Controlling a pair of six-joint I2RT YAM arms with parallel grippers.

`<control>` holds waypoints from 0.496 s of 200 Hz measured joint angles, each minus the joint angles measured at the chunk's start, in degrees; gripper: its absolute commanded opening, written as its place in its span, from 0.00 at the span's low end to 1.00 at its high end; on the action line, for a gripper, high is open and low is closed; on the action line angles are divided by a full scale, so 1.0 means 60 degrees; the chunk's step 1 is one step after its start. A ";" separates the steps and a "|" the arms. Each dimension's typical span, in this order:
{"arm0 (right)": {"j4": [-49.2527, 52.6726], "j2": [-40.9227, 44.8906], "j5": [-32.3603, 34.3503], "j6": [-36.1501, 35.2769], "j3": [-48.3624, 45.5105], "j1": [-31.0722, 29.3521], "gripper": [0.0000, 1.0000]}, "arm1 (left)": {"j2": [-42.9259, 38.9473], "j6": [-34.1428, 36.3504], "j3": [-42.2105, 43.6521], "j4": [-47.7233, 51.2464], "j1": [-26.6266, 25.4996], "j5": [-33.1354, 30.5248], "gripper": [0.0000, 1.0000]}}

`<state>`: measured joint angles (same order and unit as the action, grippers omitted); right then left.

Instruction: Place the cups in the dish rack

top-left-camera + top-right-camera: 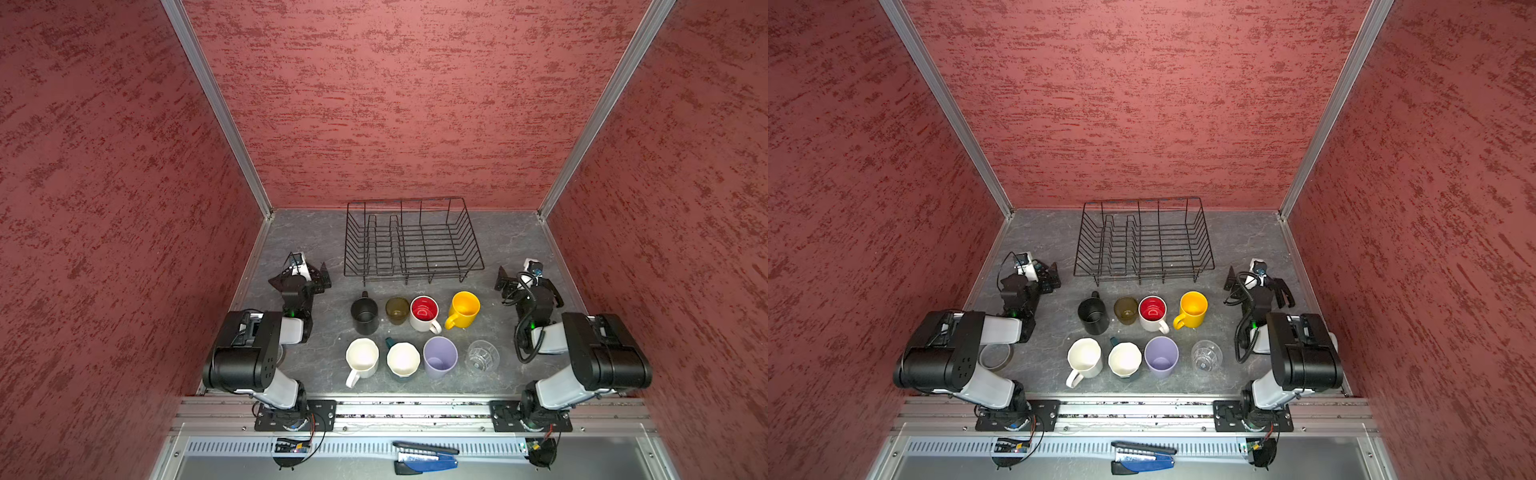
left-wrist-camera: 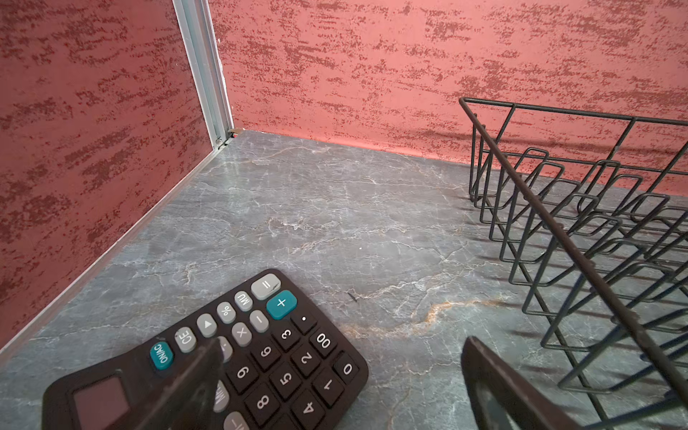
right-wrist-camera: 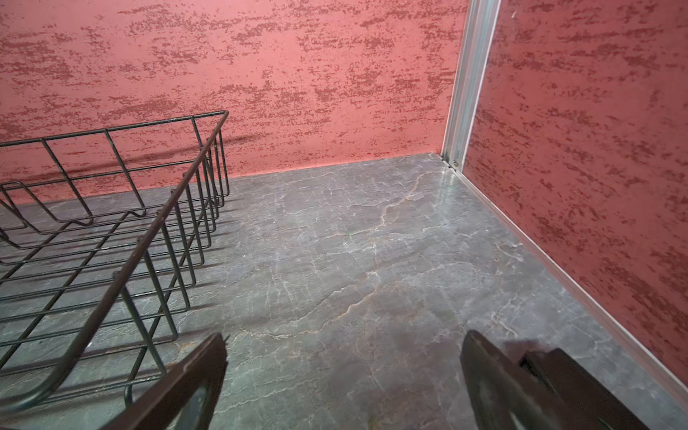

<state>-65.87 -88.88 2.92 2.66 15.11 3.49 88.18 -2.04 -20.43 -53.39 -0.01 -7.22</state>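
Observation:
The empty black wire dish rack (image 1: 413,272) stands at the back of the grey table. In front of it are two rows of upright cups: black mug (image 1: 365,316), olive tumbler (image 1: 397,309), red-lined white mug (image 1: 424,313) and yellow mug (image 1: 464,308); nearer, white mug (image 1: 362,358), teal mug (image 1: 403,359), lavender tumbler (image 1: 439,357) and clear glass (image 1: 482,355). My left gripper (image 1: 302,276) (image 2: 344,342) is open and empty, left of the rack (image 2: 558,231). On the rack's right (image 3: 160,219), my right gripper (image 1: 528,282) (image 3: 346,337) is open over bare table.
A black calculator (image 2: 260,353) lies on the table under my left gripper's fingers. A tape roll (image 1: 995,356) sits beneath the left arm. Red walls close in the back and both sides. A dark object (image 3: 580,391) lies beside the right finger.

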 measured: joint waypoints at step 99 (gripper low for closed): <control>0.0025 0.0000 -0.0131 -0.0026 0.0080 0.0000 0.99 | 0.0000 0.0000 0.0000 0.0000 0.0000 0.0000 0.99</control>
<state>-65.71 -88.88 2.13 2.50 15.59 3.49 88.18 -2.04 -20.43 -53.39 -0.01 -7.22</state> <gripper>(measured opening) 0.989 0.996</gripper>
